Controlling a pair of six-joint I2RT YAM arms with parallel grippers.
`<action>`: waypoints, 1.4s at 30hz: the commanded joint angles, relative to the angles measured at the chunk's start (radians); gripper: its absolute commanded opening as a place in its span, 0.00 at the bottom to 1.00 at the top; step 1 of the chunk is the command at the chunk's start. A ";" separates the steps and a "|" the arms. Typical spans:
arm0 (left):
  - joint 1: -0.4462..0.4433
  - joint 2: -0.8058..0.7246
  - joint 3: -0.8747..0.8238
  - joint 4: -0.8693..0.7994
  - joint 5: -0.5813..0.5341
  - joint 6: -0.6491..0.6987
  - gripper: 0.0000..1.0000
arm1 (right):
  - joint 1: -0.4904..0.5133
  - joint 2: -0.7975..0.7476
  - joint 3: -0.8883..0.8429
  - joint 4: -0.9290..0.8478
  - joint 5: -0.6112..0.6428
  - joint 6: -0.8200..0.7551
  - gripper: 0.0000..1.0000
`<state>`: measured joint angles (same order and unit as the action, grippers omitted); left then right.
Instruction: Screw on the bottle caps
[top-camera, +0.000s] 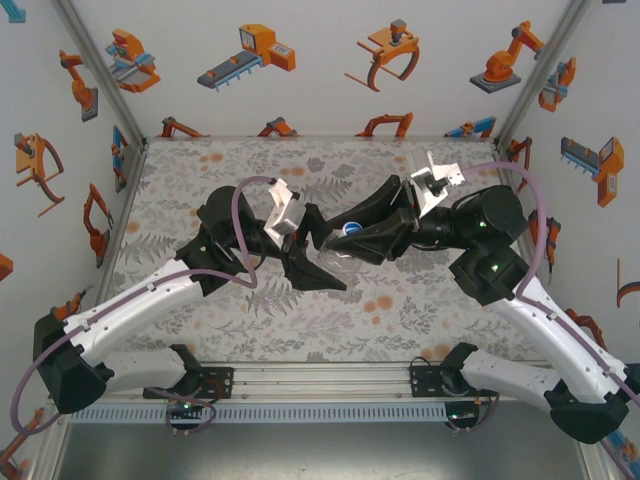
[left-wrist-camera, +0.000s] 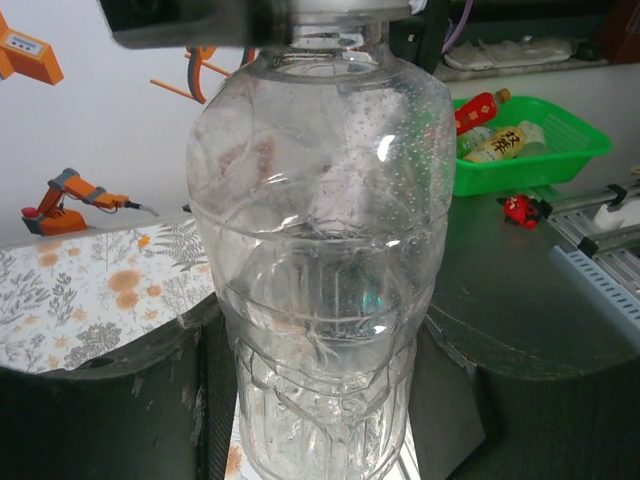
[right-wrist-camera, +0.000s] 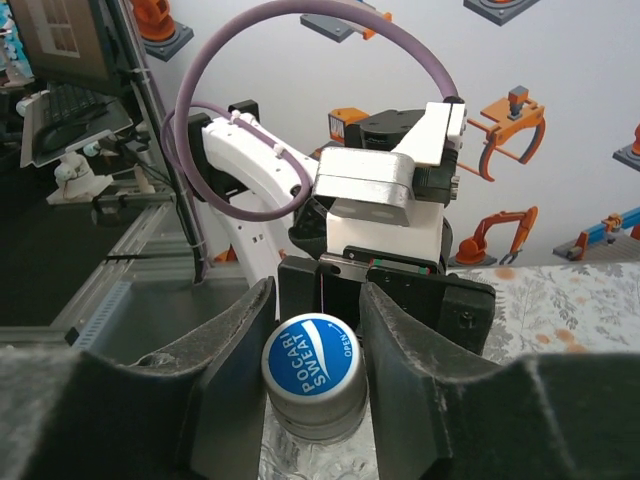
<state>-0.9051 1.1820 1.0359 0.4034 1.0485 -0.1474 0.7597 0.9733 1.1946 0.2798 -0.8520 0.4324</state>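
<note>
Clamping the blue cap (right-wrist-camera: 312, 368) from both sides, the right pincer (right-wrist-camera: 316, 335) has its two dark fingers pressed against the cap's rim. The white lettering on the cap's top faces the wrist camera. The cap sits at the neck of the bottle (left-wrist-camera: 320, 260), with a grey ring showing just beneath it. Whether it is threaded on or only resting there I cannot tell.

The left pincer (left-wrist-camera: 320, 420) is closed on the same bottle lower down, one dark finger on each side of its ribbed, clear body. The bottle is plain, and fine specks dot its shoulder.

From above, the two pincers meet nose to nose over the middle of the bench (top-camera: 200, 320). The left arm reaches in from the left and the right arm from the right. The bottle lies tilted between them, its cap end toward the right pincer.

Behind the cap in the right wrist view stands the left arm's white wrist block, with a purple cable (right-wrist-camera: 300, 100) looping above it. Beyond the bench, in the left wrist view, a green basket (left-wrist-camera: 560, 150) with a few labelled bottles in it stands on a dark surface. A small red object (left-wrist-camera: 520, 210) lies just in front of it. Orange robot stickers cover the white walls (top-camera: 320, 60).
</note>
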 joint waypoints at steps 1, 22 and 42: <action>-0.008 0.005 0.036 0.038 0.035 -0.007 0.00 | 0.001 -0.008 0.030 0.059 -0.033 0.025 0.31; -0.009 -0.009 0.029 -0.062 -0.007 0.113 0.00 | 0.001 -0.017 0.038 -0.071 0.034 -0.062 0.00; -0.009 -0.070 -0.046 -0.121 -0.529 0.309 0.00 | 0.001 -0.001 0.038 -0.261 0.578 -0.175 0.00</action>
<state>-0.9100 1.1309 0.9997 0.2550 0.6373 0.0696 0.7631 0.9562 1.2057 0.0452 -0.4778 0.2462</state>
